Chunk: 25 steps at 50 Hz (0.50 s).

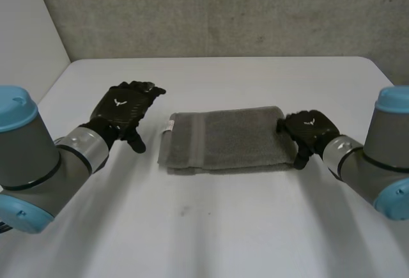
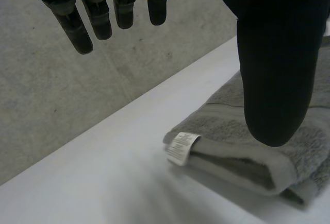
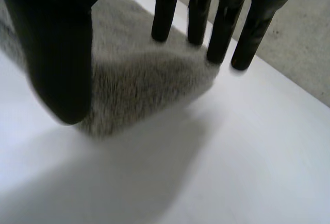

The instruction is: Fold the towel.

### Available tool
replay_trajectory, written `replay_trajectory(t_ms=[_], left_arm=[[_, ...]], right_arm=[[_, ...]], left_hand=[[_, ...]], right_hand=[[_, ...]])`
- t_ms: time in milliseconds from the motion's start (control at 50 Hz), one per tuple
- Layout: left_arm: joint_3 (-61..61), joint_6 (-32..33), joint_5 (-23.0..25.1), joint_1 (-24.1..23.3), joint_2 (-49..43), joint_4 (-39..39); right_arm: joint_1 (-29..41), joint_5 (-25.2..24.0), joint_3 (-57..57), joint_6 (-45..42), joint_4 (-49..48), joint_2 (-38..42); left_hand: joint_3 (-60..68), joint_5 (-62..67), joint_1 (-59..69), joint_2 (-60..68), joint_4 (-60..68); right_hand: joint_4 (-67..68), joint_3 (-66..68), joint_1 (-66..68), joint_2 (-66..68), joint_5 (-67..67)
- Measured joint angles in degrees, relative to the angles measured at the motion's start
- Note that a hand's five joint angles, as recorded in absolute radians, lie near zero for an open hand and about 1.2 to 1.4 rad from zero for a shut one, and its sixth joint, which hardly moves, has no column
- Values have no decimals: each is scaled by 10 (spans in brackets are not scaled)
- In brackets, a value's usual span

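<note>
Grey towel [image 1: 223, 139] | left hand [image 1: 124, 108] apart — fingers [image 2: 77, 28] spread, empty | right hand [image 1: 311, 128] at edge — fingers [image 3: 221, 33] straight, empty

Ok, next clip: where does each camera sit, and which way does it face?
Head: between and behind left arm and right arm, looking down at the table; left hand and right hand flank the towel.
Left wrist: along its palm; own fingers near the towel's label.
Right wrist: along its palm; own fingers over the towel's other end.
Shared: the towel, in all three.
</note>
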Motion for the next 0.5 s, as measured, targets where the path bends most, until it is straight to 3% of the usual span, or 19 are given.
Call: replay_trajectory(t_ms=[60, 100, 200, 280, 340, 500], left_arm=[[-1, -1, -7, -11, -1, 0], [-1, -1, -10, -12, -1, 0], [-8, -2, -18, -16, 1, -1], [-12, -2, -20, -14, 2, -1], [-13, -2, -20, -11, 3, -2], [-16, -2, -19, -7, 5, -1]], right_arm=[[-10, -3, 15, -7, -28, 14], [-12, -3, 16, -7, -31, 17], [-16, -1, 2, -7, -39, 30], [-14, 2, -10, -3, -35, 29], [-11, 3, -16, 3, -28, 26], [-8, 0, -14, 43, -12, 26]], left_hand=[[0, 0, 0, 0, 0], [0, 0, 0, 0, 0], [0, 0, 0, 0, 0], [0, 0, 0, 0, 0], [0, 0, 0, 0, 0], [0, 0, 0, 0, 0]], right_hand=[[202, 200, 227, 201, 198], [226, 217, 251, 223, 223], [433, 423, 483, 425, 430], [401, 392, 447, 393, 403], [232, 223, 249, 224, 233], [154, 145, 162, 147, 156]])
